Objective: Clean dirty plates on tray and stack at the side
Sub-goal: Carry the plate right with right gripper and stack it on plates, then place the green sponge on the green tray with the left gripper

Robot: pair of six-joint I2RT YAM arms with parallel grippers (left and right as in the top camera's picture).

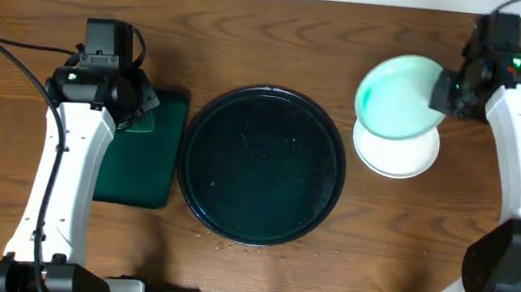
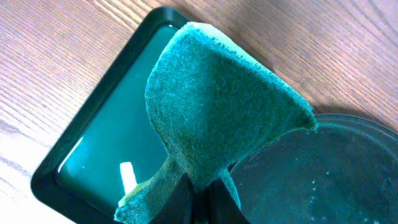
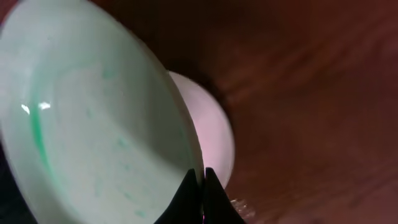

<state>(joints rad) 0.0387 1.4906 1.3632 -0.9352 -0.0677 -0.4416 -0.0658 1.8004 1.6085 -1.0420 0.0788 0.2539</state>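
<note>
Rough, fuzzy matt-green fibre on the sponge (image 2: 217, 106) pinched in the left end effector (image 2: 198, 190), scourer-like. Just below it the green tray (image 2: 93, 137): smooth, glossy, plastic-looking, w/ glare. Beside that the black tray (image 2: 329, 174): glossy dark finish, fine pale specks. In the right end effector (image 3: 202, 186), clamped at the rim, the plate (image 3: 93, 124): smooth, shiny, glaze-like, faint green smears. Behind it the lower plate (image 3: 214, 134): smooth white, satin. The desk (image 1: 280, 25): brown wood grain, low sheen.

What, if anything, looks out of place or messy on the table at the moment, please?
The plate pinched by the right gripper hangs tilted over the white plate below, with a faint green smear inside its rim. Small specks lie scattered on the table beside the near edge of the black tray.
</note>
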